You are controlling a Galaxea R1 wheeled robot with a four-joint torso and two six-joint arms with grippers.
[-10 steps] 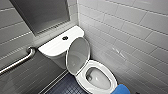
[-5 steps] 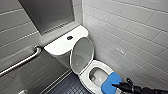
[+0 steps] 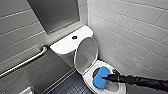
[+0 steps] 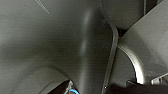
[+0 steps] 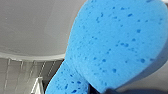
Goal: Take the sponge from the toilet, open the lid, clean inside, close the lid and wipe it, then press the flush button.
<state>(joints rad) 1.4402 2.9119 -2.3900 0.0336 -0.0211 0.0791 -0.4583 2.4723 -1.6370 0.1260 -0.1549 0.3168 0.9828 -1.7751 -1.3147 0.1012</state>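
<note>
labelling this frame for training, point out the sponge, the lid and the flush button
the sponge (image 3: pixel 100 77), head view, middle of its blue face
the lid (image 3: pixel 86 55), head view, middle of its raised inner face
the flush button (image 3: pixel 74 37), head view, centre of the dark button on the tank top

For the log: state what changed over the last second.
The right gripper, holding the sponge, came in from the right and over the bowl of the toilet. The lid stayed up, the flush button untouched.
</note>
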